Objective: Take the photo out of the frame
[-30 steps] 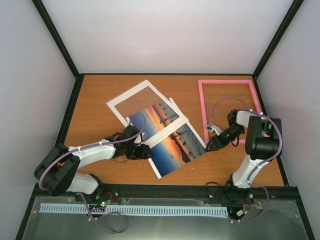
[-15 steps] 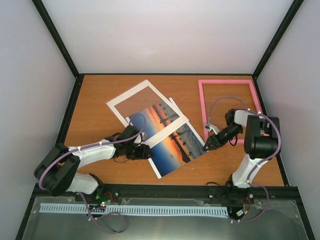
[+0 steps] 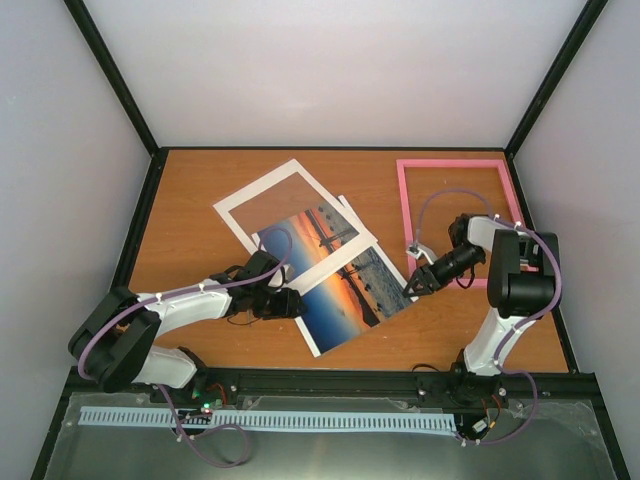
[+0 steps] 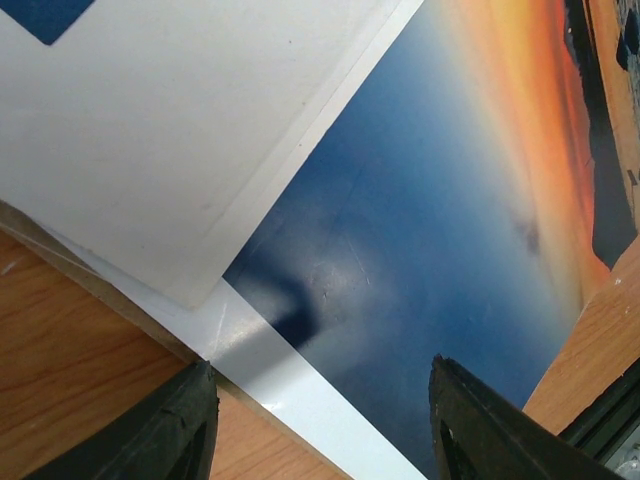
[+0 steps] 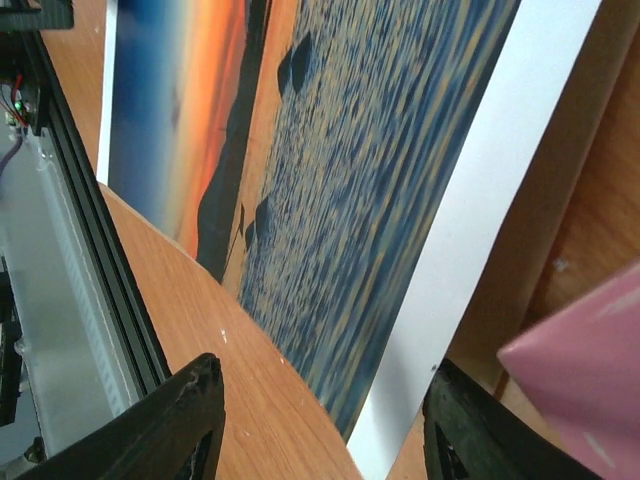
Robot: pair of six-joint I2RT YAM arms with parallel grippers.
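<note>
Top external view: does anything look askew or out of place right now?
The photo and white mat lie overlapped and skewed mid-table, apart from the frame, which lies empty and square at the right rear. That fits the job, and no damage is visible.

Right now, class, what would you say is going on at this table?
Two robot arms are working over a taken-apart picture. The pink frame lies empty at the far right, table showing through. The sunset photo lies mid-table, outside it, partly under a white mat. The left gripper is open at the photo's left edge, the right gripper open at its right corner; neither holds anything.
</note>
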